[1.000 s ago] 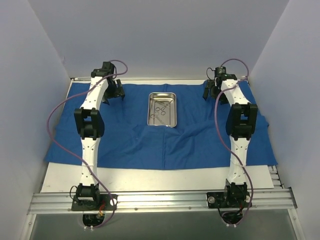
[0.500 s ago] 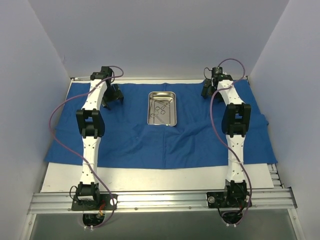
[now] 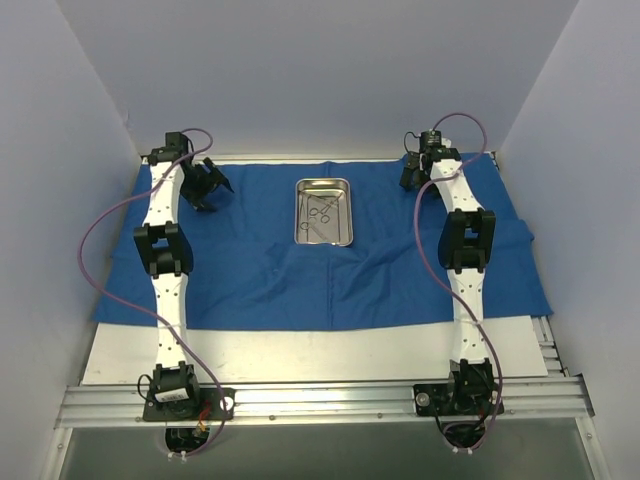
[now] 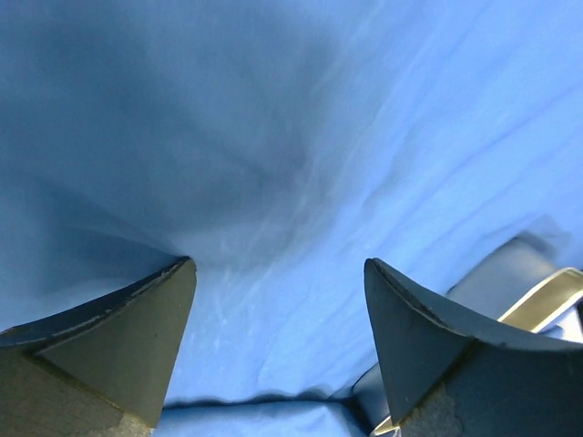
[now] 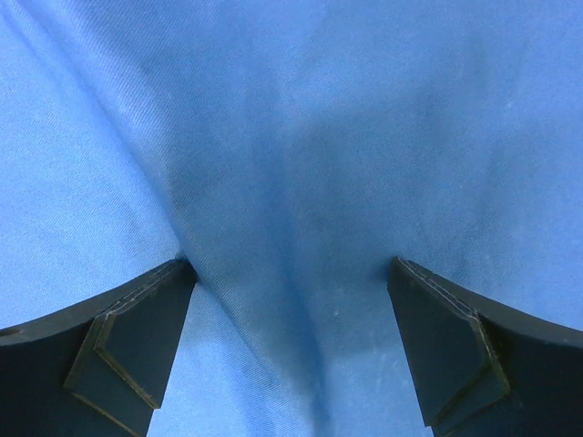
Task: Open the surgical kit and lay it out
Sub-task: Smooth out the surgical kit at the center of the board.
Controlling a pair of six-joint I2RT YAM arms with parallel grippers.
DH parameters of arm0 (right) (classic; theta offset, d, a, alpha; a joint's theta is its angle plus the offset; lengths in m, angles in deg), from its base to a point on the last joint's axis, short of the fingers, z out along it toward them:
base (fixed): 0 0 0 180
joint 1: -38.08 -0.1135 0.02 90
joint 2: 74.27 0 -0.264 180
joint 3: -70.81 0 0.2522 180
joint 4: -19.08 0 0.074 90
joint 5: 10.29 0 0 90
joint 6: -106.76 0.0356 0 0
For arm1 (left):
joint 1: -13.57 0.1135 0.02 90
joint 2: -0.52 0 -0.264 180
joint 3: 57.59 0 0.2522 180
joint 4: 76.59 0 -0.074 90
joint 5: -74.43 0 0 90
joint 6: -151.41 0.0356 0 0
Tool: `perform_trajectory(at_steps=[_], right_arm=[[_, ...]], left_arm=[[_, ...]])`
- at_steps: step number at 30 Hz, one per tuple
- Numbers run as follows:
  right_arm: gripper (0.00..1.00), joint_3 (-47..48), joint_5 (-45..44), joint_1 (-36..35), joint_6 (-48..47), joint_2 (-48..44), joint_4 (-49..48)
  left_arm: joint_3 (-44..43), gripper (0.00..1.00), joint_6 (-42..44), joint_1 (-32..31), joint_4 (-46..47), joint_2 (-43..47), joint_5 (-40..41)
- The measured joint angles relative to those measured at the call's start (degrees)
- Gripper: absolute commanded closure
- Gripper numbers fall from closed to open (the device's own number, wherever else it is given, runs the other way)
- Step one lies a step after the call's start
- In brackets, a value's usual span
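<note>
The blue cloth wrap point(image 3: 270, 270) lies spread flat over the table. On its far middle stands the steel tray point(image 3: 324, 211), with thin metal instruments point(image 3: 321, 213) lying inside. My left gripper point(image 3: 205, 187) hovers open over the cloth's far left part; its wrist view shows cloth point(image 4: 301, 182) between the spread fingers and a tray corner point(image 4: 547, 296) at the right. My right gripper point(image 3: 412, 176) stands open at the cloth's far right, its fingertips point(image 5: 173, 282) close against the cloth point(image 5: 301, 164), nothing pinched between them.
White table surface point(image 3: 300, 355) shows bare in front of the cloth. An aluminium rail point(image 3: 320, 400) carries both arm bases. Grey walls close in the left, right and back. Purple cables point(image 3: 100, 225) loop beside each arm.
My left gripper has swung left and back, away from the tray. The right gripper has crept slightly farther back. The cloth's front edge now lies straighter, and its left side smoother.
</note>
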Motion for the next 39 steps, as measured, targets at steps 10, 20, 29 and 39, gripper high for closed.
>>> perform_trajectory(at_steps=[10, 20, 29, 39], right_arm=[[0.0, 1.97, 5.68, 1.14, -0.09, -1.27, 0.79], [0.0, -21.9, 7.41, 0.96, 0.85, -33.29, 4.48], [0.01, -70.01, 10.12, -15.98, 7.8, -65.79, 3.08], [0.02, -81.61, 8.24, -27.91, 15.76, -68.0, -2.54]], left_arm=[[17.16, 0.06, 4.33, -0.55, 5.6, 12.9, 6.49], [45.66, 0.05, 8.41, -3.76, 5.11, 51.01, 19.85], [66.64, 0.04, 9.18, -7.74, 5.44, 62.53, 18.18], [67.3, 0.04, 9.46, -9.81, 5.46, 62.38, 16.87]])
